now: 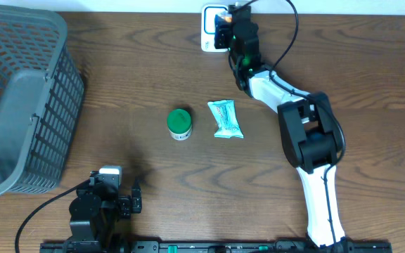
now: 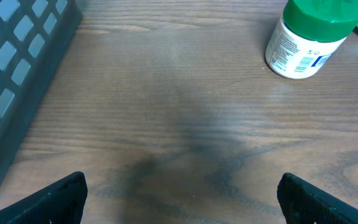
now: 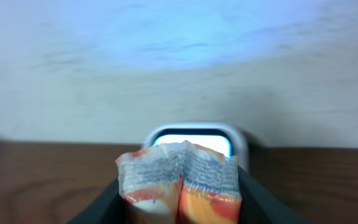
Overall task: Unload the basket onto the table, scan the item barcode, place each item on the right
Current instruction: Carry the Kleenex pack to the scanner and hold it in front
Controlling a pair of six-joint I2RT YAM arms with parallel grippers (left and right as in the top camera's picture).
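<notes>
Wooden bench (image 1: pixel 153 63) with one grey basket (image 1: pixel 20 105) at nine o'clock. The right end effector (image 3: pixel 180 199) grips one orange packet (image 3: pixel 179 171) before one white scanner (image 3: pixel 194 129) at twelve o'clock. Best to hold the packet steady, printed face square to the window, turning slowly if no barcode shows. The left end effector (image 2: pixel 182 199) gapes empty at seven o'clock. At centre: one green-capped bottle (image 1: pixel 179 124), one teal packet (image 1: pixel 226 119).

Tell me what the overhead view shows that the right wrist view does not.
Only overhead: the basket, the green-capped bottle, the teal packet and the left arm. Only right wrist: the small print on the orange packet. Both: a pale wall, the white scanner, the wooden table, and the right end effector gripping that packet.
</notes>
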